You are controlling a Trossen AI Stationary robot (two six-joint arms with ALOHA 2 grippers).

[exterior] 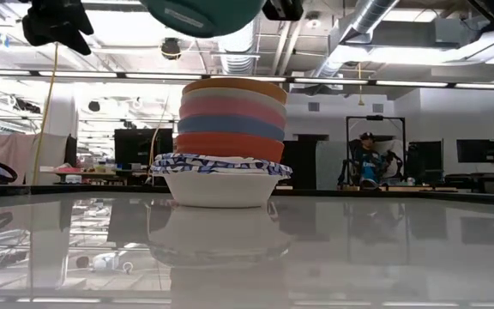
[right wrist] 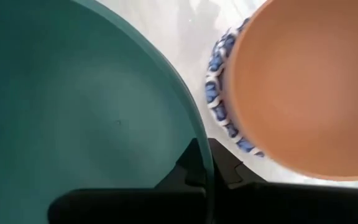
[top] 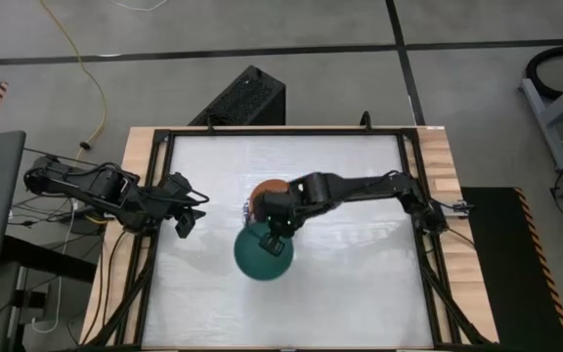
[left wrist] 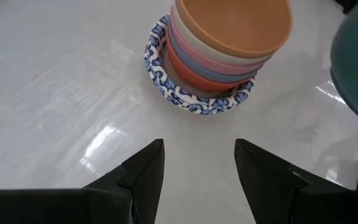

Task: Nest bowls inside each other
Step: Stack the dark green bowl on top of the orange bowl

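Note:
A stack of nested bowls (exterior: pixel 230 137) stands on the table's middle on its lowest white bowl with a blue-patterned rim (left wrist: pixel 160 68). Red, blue, pink and cream bowls sit above it, and an orange bowl (right wrist: pixel 303 81) is on top. A green bowl (top: pixel 262 256) hangs in the air just near of the stack, higher than its top in the low view (exterior: pixel 202 15), with my right gripper (top: pixel 274 242) shut on it. My left gripper (left wrist: pixel 199 168) hovers open left of the stack, pointing at it, with nothing between its fingers. My right gripper pinches the green bowl's rim (right wrist: pixel 205 168) on the side nearest the stack, one finger (right wrist: pixel 188 163) inside the bowl and one (right wrist: pixel 230 169) outside. The fingers come from above, slanting down. The bowl is lifted clear of the table, opening up.
A black frame (top: pixel 413 196) edges the white table top. Bare table lies near of, left of and right of the stack. Beyond the far edge a black box (top: pixel 242 98) sits on the floor; a person (exterior: pixel 367 159) sits far back in the room.

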